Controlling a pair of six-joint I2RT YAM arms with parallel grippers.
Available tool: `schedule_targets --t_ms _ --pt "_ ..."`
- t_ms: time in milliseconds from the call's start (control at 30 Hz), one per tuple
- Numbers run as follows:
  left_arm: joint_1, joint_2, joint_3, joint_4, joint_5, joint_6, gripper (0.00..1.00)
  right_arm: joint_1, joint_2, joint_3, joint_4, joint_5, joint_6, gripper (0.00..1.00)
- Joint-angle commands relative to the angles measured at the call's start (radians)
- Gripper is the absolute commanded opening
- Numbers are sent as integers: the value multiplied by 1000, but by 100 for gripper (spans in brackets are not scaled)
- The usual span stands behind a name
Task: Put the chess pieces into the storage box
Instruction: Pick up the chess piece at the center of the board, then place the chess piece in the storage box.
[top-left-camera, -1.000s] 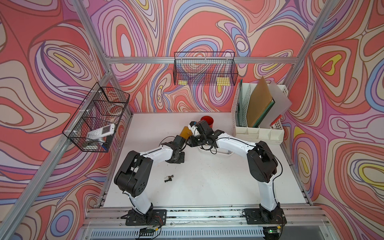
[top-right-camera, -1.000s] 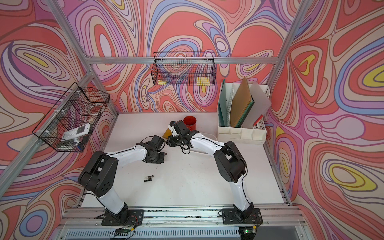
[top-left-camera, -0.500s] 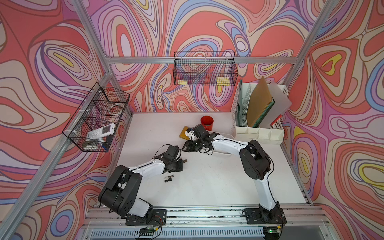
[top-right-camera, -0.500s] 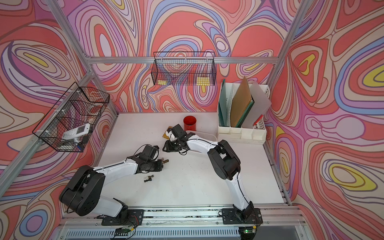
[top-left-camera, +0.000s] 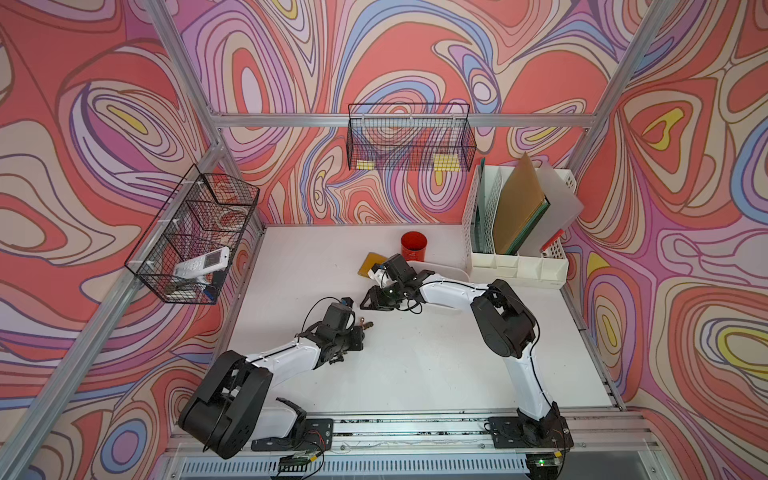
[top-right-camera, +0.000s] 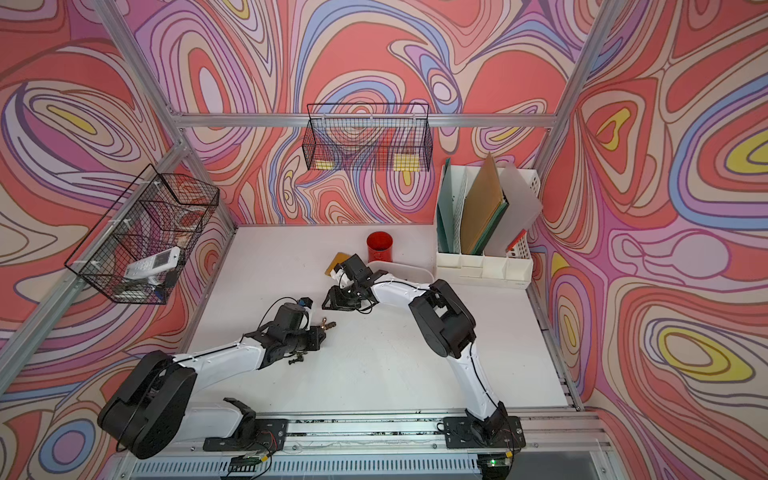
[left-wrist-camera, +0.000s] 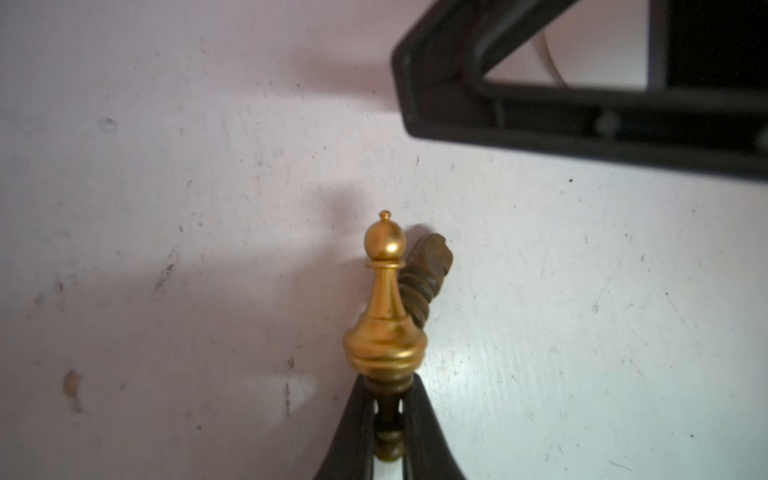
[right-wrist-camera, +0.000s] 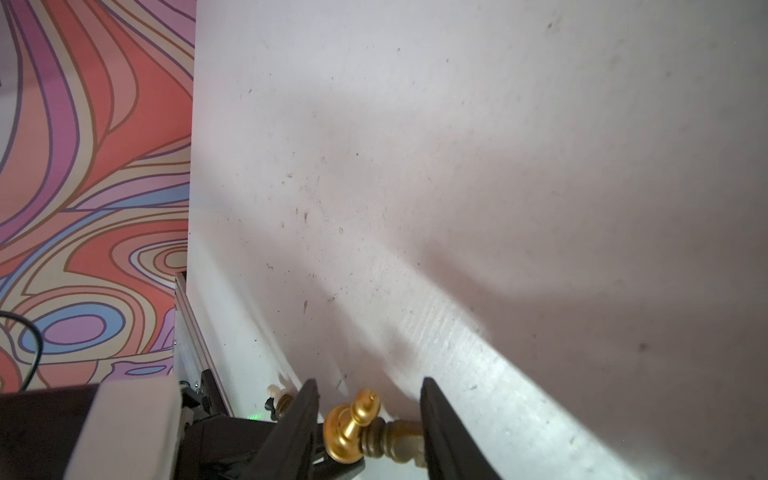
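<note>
Now likely grasp step: left gripper (left-wrist-camera: 388, 415) clenched on chess pieces (left-wrist-camera: 384, 307); right gripper (right-wrist-camera: 369, 382) jaws parted, empty, near at its 12 o'clock. Target storage box (top-left-camera: 446, 268) at 2 o'clock, well apart. Next: right gripper closes on pieces at left gripper.

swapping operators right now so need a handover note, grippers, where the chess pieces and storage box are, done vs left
Left gripper: shut on a dark brass piece, with a gold pawn and a brown piece just past its tips.
Right gripper: open, empty, close by those pieces.
Storage box: beside the red cup, partly behind the right arm; contents hidden.
Done: cannot tell.
Left: these pieces plus loose pieces on the table by the left gripper.
</note>
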Motion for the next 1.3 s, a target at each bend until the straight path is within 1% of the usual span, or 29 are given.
schedule_targets --t_ms 0,367,467,600,700,833,1000,1133,1267 --pt "4 -11 -10 61 -3 1 0 14 34 -12 35 -42 28 42" --pt "4 -6 -33 93 -11 -10 0 31 48 -40 55 -44 58 42" --pt "4 -15 -33 89 -16 -10 0 31 58 -40 67 -67 65 41" --pt "4 -21 -31 83 -19 -4 0 31 57 -57 120 -105 94 36" --pt "4 -14 -28 79 -20 -5 0 31 55 -56 122 -110 98 27" --pt "4 -8 -18 52 -26 -6 0 31 42 -51 103 -87 82 18" --pt "3 -5 13 -27 -36 -5 0 31 1 -37 54 -3 37 9" --pt "3 -3 30 -75 -33 -6 0 30 -46 -38 34 88 8 9" --pt "3 -6 34 -102 -38 -16 0 30 -66 -28 30 109 -1 9"
